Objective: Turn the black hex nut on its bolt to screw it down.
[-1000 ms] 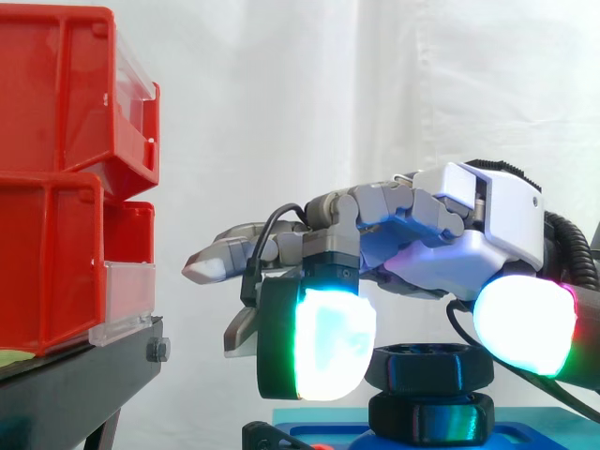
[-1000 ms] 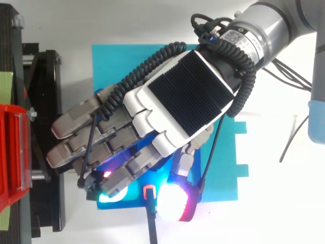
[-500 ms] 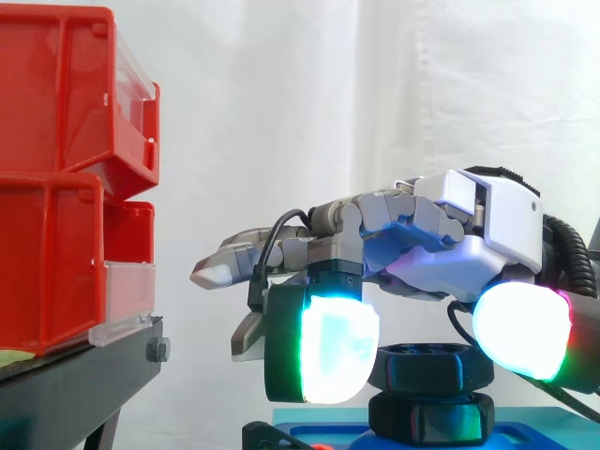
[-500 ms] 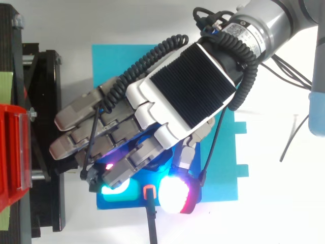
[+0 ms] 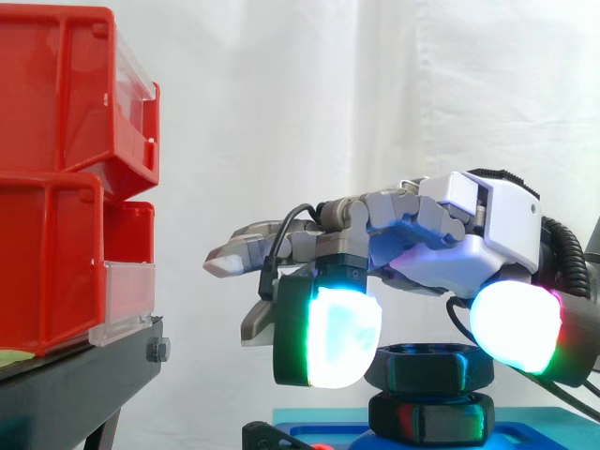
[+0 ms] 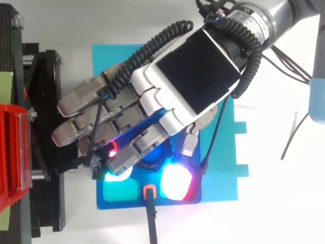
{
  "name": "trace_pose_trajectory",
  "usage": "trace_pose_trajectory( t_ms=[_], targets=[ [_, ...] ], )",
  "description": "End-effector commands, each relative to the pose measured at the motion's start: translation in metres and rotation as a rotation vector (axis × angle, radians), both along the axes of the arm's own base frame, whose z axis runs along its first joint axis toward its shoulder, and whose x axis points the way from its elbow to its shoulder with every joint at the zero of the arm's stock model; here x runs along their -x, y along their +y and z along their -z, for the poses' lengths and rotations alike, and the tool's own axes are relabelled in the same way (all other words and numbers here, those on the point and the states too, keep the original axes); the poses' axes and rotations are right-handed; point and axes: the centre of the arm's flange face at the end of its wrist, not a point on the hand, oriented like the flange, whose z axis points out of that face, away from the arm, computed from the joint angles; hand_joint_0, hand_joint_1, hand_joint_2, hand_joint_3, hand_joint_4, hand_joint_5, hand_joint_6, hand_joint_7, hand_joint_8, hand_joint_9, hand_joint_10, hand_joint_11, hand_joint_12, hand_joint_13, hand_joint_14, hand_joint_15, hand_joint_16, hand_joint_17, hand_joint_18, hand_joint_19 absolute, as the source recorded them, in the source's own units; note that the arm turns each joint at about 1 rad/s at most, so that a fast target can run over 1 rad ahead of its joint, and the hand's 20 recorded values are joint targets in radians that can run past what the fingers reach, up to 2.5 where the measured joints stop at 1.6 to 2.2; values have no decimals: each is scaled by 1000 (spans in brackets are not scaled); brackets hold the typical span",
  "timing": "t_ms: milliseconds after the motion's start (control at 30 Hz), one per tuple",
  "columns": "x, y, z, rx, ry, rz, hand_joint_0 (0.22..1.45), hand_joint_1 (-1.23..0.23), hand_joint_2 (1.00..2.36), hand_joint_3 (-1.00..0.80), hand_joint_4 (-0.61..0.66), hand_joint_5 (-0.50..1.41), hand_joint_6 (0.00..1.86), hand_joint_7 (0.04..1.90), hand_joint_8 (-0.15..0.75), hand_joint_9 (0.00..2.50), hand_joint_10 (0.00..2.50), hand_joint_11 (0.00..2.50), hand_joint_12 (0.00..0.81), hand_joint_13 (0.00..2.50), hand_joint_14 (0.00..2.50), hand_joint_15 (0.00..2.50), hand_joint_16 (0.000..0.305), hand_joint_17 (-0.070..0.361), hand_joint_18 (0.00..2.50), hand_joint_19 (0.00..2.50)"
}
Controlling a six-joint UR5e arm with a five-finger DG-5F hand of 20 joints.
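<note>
While hand [image 5: 469, 234] pinches black hex nut [image 5: 428, 366] between pads [image 5: 330, 337] at 9 and 3 o'clock, you squeeze evenly, twist level, regrip before wrist runs out.

Red bins [image 5: 56, 103] are sitting stacked on a black stand [image 5: 84, 375], just beyond the fingertip end of the robot hand [image 5: 469, 234]. A white curtain [image 5: 375, 94] is hanging behind the robot hand. A cyan sheet [image 6: 228, 178] is lying flat on the white bench [image 6: 284, 213] beneath it.
</note>
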Motion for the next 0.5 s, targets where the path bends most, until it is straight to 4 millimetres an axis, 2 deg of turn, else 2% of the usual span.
trace_pose_trajectory(
  t_ms=[0, 467],
  targets=[
    [2, -7, 0, 5, -8, -1, 448, -380, 1000, -500, 122, -140, 563, 1157, 198, 691, 10, 349, 100, 369, 5, 161, 12, 27, 0, 378],
    [8, -32, -1, 19, -30, -7, 438, -346, 1000, -500, 116, -141, 567, 1142, 200, 694, 10, 348, 106, 366, 6, 155, 13, 30, 0, 384]
  ],
)
